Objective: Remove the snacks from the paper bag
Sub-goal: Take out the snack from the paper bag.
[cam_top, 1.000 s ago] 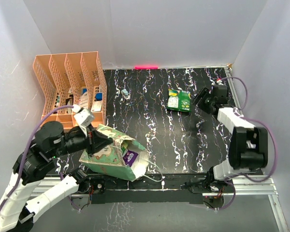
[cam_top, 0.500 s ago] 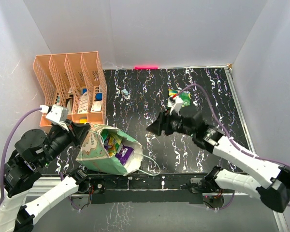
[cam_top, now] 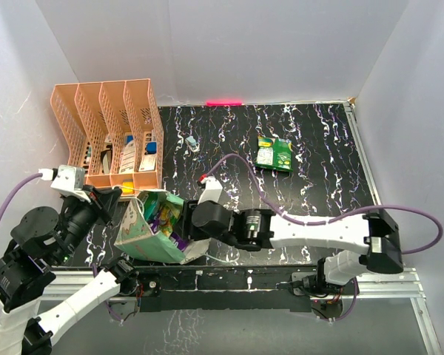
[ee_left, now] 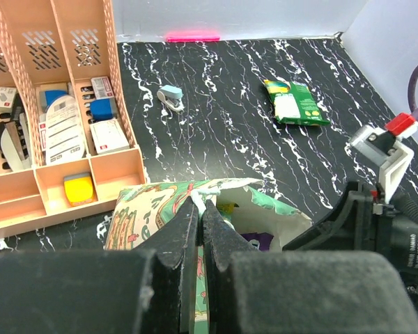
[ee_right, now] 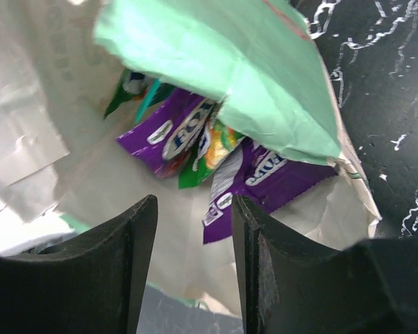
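So one green snack (cam_top: 274,154) is out; my left claw (ee_left: 201,212) pinches the paper bag (ee_left: 148,209), my spread right claw (ee_right: 193,205) faces purple snacks (ee_right: 265,184).

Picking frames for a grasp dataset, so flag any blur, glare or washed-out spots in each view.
Right wrist: the right hand is a dark, soft-edged blur up close; the paper bag wall at upper left is washed out, the purple snacks sharp. Left wrist: the left hand is soft, the table sharp. Top external: evenly lit, only the pink strip glows saturated.
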